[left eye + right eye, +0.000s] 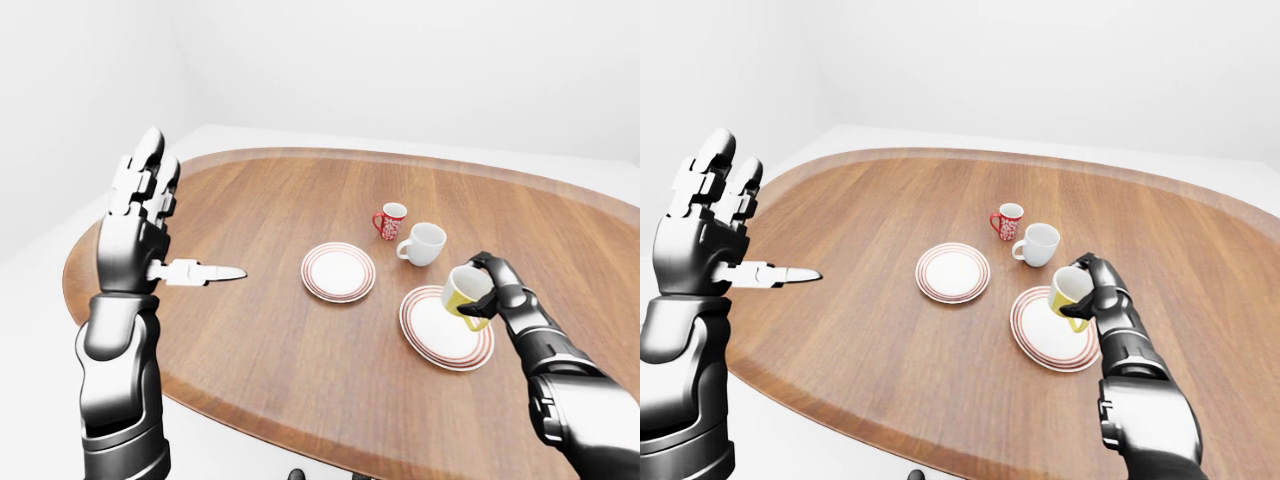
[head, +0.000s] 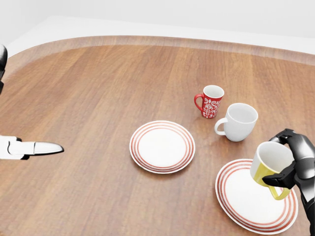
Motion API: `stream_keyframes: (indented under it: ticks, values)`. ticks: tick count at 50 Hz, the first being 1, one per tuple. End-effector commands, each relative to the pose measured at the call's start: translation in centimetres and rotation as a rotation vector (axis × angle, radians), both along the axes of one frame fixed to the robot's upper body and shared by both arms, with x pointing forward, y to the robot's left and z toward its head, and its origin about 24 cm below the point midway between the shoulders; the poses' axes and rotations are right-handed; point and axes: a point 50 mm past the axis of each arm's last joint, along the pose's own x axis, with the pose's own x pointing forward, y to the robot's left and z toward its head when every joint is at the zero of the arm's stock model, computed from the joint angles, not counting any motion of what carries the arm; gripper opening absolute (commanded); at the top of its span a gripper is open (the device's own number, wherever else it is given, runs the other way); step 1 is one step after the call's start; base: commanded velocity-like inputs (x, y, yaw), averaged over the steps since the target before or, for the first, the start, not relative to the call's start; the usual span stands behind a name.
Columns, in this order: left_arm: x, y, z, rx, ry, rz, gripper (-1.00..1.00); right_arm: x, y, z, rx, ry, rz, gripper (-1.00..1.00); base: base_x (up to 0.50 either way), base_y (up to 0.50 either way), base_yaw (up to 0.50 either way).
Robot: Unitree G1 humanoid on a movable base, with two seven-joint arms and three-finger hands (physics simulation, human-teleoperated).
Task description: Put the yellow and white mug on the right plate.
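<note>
Your right hand (image 2: 291,162) grips the tilted yellow and white ceramic mug (image 2: 269,164) above the right red-ringed round plate (image 2: 244,199); your left hand (image 1: 140,215) is raised, fingers spread.

a bare simulated room is shown, probably laid out as a dining spot. a large oval brown wooden table (image 1: 300,350) is ringed by plain white walls and a pale floor. two white plates with red rings (image 2: 162,146) and a red patterned mug (image 2: 211,101) beside a plain white mug (image 2: 240,121) are set on it like tableware.
</note>
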Motion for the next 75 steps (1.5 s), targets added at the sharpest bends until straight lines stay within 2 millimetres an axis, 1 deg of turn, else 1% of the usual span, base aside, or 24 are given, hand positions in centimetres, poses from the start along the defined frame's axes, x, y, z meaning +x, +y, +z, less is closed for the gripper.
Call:
stream_keyframes:
  ticks: [1,11,21,27,32,41,50,75]
  values:
    - [-0.1,-0.1,0.0,0.001,0.000,-0.001,0.89,-0.4,-0.9,0.2,-0.060,0.015,-0.004,-1.00,0.00,0.00,0.00]
    - [-0.1,-0.1,0.0,0.002,-0.001,-0.003,0.89,-0.6,-1.2,0.0,-0.066,0.019,-0.017,-1.00,0.00,0.00,0.00]
    - [0.0,-0.1,-0.1,0.004,0.002,-0.002,0.89,-0.2,-0.3,-0.1,-0.051,0.010,-0.005,-1.00,0.00,0.00,0.00]
    - [0.1,-0.1,-0.3,0.002,0.012,-0.001,0.89,-0.2,0.1,-0.5,-0.043,0.009,-0.009,-1.00,0.00,0.00,0.00]
    - [-0.1,-0.2,-0.1,0.005,0.002,-0.003,0.89,-0.2,0.1,-0.5,-0.042,0.000,-0.013,-1.00,0.00,0.00,0.00]
    - [0.0,-0.1,-0.3,0.004,0.013,-0.002,0.89,-0.1,0.3,-0.5,-0.045,-0.008,-0.018,-1.00,0.00,0.00,0.00]
    - [-0.1,-0.1,-0.2,0.005,0.009,-0.003,0.89,0.2,0.9,-0.5,-0.030,-0.017,-0.012,-1.00,0.00,0.00,0.00]
    - [-0.1,-0.2,-0.2,0.004,0.008,-0.004,0.89,0.1,1.7,-1.3,-0.022,-0.015,-0.003,-1.00,0.00,0.00,0.00]
